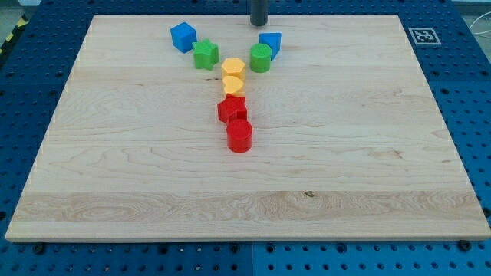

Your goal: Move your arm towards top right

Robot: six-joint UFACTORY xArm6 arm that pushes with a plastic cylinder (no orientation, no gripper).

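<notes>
My tip [258, 24] touches the board at the view's top centre, just up and left of a blue block [270, 42]. Below it the blocks form a Y. A blue cube [183, 36] and a green star-like block [205, 55] make the left branch. The blue block and a green cylinder [261, 57] make the right branch. Two yellow blocks [233, 67] [234, 84], a red star-like block [232, 109] and a red cylinder [239, 136] make the stem. The tip touches no block.
The wooden board [368, 153] lies on a blue perforated table. A black-and-white marker tag [423, 35] sits at the board's top right corner.
</notes>
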